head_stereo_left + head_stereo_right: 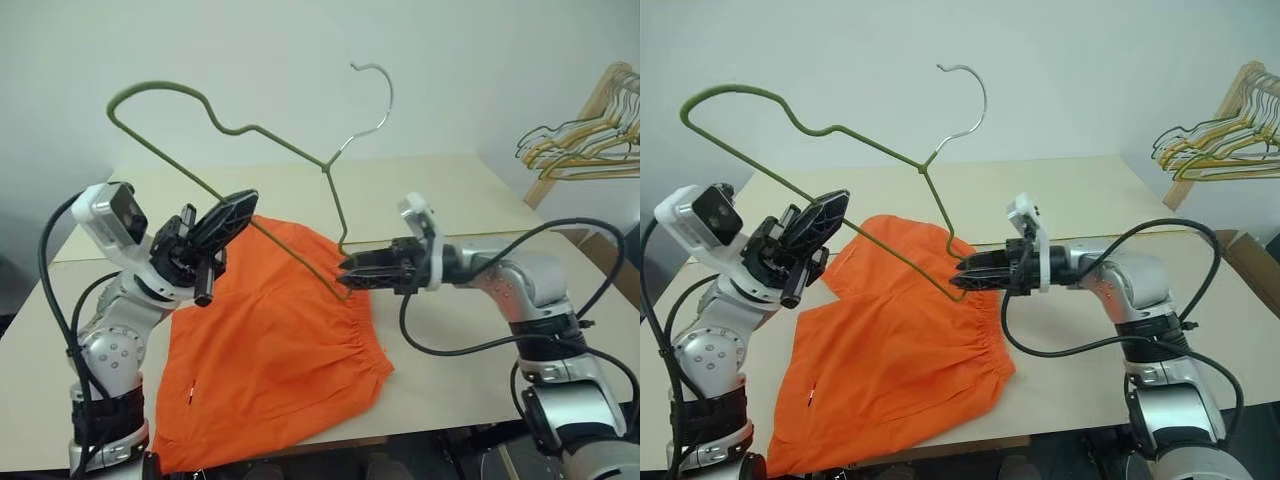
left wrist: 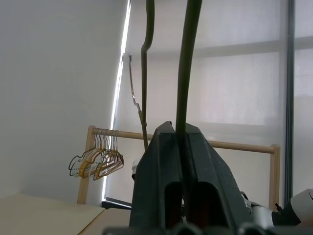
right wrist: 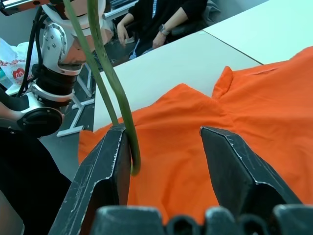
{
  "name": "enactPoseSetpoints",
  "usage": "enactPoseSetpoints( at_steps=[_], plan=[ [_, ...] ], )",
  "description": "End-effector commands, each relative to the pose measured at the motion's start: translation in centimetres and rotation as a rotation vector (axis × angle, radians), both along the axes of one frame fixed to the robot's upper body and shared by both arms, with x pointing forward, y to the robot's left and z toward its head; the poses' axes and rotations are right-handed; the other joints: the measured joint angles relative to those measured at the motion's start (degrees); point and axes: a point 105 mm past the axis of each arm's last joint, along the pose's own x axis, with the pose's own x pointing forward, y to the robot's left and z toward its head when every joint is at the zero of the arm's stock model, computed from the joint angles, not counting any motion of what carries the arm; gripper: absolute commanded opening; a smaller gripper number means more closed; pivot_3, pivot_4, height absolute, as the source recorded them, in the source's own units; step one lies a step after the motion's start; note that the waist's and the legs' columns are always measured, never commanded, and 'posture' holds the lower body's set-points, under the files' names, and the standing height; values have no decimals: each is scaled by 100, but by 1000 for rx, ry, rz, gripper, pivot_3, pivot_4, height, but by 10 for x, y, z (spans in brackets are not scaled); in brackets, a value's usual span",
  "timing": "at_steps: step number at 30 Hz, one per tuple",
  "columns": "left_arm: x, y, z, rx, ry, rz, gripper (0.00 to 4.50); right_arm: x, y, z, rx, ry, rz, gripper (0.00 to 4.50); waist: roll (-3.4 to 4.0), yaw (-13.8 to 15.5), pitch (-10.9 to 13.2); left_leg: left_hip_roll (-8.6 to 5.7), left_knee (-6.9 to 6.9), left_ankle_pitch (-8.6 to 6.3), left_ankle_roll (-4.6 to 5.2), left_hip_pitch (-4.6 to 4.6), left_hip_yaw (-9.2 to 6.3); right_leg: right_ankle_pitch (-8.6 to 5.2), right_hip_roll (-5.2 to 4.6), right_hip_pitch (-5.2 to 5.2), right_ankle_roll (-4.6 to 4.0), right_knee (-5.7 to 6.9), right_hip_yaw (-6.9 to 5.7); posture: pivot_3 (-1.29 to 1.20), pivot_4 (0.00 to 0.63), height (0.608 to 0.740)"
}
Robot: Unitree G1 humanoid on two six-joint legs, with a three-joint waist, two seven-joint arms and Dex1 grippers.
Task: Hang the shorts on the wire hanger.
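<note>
Spreading across the counter (image 1: 470, 190) at lower centre of the head views, the shorts (image 1: 265, 350) lie flat, waistband toward the right and no part of them lifted. Above them I hold the wire hanger (image 1: 230, 130) tilted in the air, its hook at upper centre; my left gripper (image 1: 222, 225), at centre left, is clenched on the long bottom wire. My right gripper (image 3: 166, 161), at centre right, stands released: in its wrist view the jaws are parted, the hanger's lower corner resting against one finger and orange cloth showing between them.

Risks, as I judge them: with only one pinch on thin wire, the hanger could swivel or slip in the left gripper. If the right gripper closes here, it may trap the wire along with the waistband, or miss the cloth entirely.
</note>
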Motion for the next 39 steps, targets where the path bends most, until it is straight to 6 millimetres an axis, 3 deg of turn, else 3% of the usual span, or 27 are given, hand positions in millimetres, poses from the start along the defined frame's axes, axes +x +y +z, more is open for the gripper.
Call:
enactPoseSetpoints(
  at_steps=[1,6,11,17,24,27,33,36,39],
  plan=[
    [-9,-5,10,18,-72,-29,0,5,-4,9,-6,-50,-18,2598,0,-1,0,0,0,0,0,0,0,0,0,0,0,0,0,32,0,740],
    [-9,-6,9,19,-75,-31,0,-16,-9,23,106,13,137,2598,0,-3,0,1,0,1,-2,-1,-1,0,0,-1,0,-1,0,32,0,740],
    [-11,-8,11,8,-94,-56,0,-32,-3,16,85,31,240,2598,0,5,0,1,1,-1,2,-1,-3,0,0,0,1,-1,-1,32,0,740],
    [-12,-9,12,3,-106,-70,0,-28,12,5,53,74,229,2598,0,-22,0,2,0,0,0,1,-2,0,1,0,0,1,0,28,0,740],
    [-12,-10,13,1,-109,-68,0,-30,16,5,77,117,254,2598,0,15,0,-1,0,2,-5,-2,-5,1,-3,-1,2,-1,-2,34,0,740],
    [-11,-10,12,2,-109,-68,0,-30,15,5,86,122,258,2043,0,10,0,-1,0,2,-3,-1,-4,1,-2,-1,1,-1,-2,34,0,740],
    [-9,-11,10,1,-104,-63,0,-31,15,7,100,106,254,23,0,-3,0,0,0,1,-2,-1,-4,1,-2,-1,1,-1,-1,34,0,740],
    [-7,-11,8,2,-95,-52,0,-29,15,7,103,103,240,23,0,1,0,0,0,1,-2,-1,-5,1,-2,-2,1,0,-1,22,0,740],
    [-1,-11,1,14,-59,-32,740,-29,15,9,114,92,233,0,0,1,0,-1,1,1,-2,-1,-4,1,-2,-1,2,0,-1,20,0,740]
  ],
)
